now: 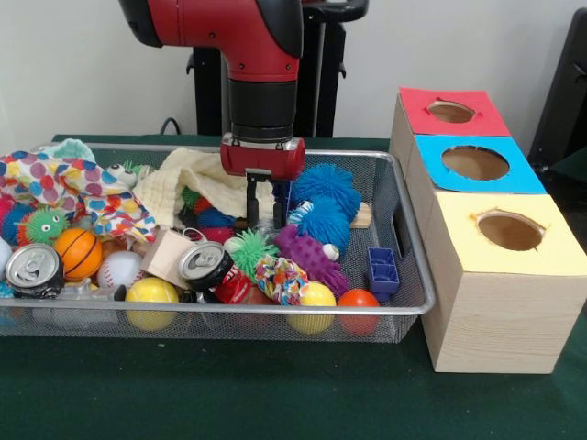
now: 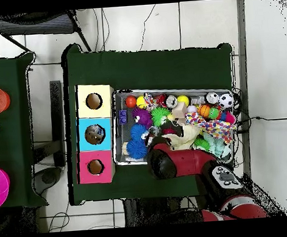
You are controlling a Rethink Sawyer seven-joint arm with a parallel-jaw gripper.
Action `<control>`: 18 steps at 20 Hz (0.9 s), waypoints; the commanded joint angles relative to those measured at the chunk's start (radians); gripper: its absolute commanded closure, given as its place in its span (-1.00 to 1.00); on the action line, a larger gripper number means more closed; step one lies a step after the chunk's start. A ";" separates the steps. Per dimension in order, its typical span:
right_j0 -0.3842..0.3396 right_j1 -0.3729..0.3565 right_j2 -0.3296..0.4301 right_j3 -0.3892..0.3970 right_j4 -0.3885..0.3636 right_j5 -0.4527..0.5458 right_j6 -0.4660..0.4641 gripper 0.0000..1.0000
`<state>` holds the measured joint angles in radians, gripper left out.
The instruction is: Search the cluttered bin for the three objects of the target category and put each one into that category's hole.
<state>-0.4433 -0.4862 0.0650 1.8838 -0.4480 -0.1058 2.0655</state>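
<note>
- Your gripper [image 1: 264, 203] hangs straight down into the bin [image 1: 415, 275], over the far middle of the clutter; its two dark fingers [image 1: 252, 198] stand a narrow way apart, with a clear crinkled plastic thing between their tips.
- The fingertips sit just beside a blue spiky ball [image 1: 323, 181] and just in front of a cream knitted cloth [image 1: 197, 177].
- A second blue spiky ball [image 1: 324, 223] lies right below the first, touching a purple knobbly toy [image 1: 307, 255].
- Along the near rim you see two yellow balls [image 1: 151, 293], a red ball [image 1: 358, 300], a baseball [image 1: 118, 268] and an orange ball [image 1: 77, 251].
- Two drink cans [image 1: 205, 265] lie on their sides, tops facing you, one centre and one at the left end.
- A small blue block [image 1: 382, 269] stands at the bin's right end.
- The hole [image 1: 450, 112] you want is in the red-topped box [image 1: 454, 112], the farthest of three boxes standing beside the bin; the blue-topped box [image 1: 475, 163] and yellow-topped box [image 1: 507, 234] follow toward the camera.
- From overhead, the arm [image 2: 176, 161] covers the bin's lower middle, and the red box sits nearest the robot's base.
</note>
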 commanded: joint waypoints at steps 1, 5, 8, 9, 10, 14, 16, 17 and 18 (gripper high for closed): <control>0.017 0.023 -0.005 -0.068 0.003 0.009 0.079 1.00; 0.003 0.007 0.000 -0.045 0.008 0.008 0.092 1.00; 0.010 -0.012 -0.007 -0.021 0.009 -0.011 0.104 1.00; 0.010 -0.023 -0.010 -0.014 0.006 -0.018 0.106 1.00; 0.009 -0.034 -0.012 -0.007 0.003 -0.024 0.107 1.00; -0.014 -0.118 -0.002 0.043 -0.009 0.035 0.086 1.00; -0.029 -0.155 0.011 0.064 -0.012 0.068 0.074 1.00; -0.032 -0.162 0.012 0.070 -0.011 0.073 0.073 1.00; -0.033 -0.176 0.012 0.077 -0.008 0.083 0.071 1.00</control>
<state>-0.4460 -0.5718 0.0416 1.9187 -0.4484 -0.1066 2.0655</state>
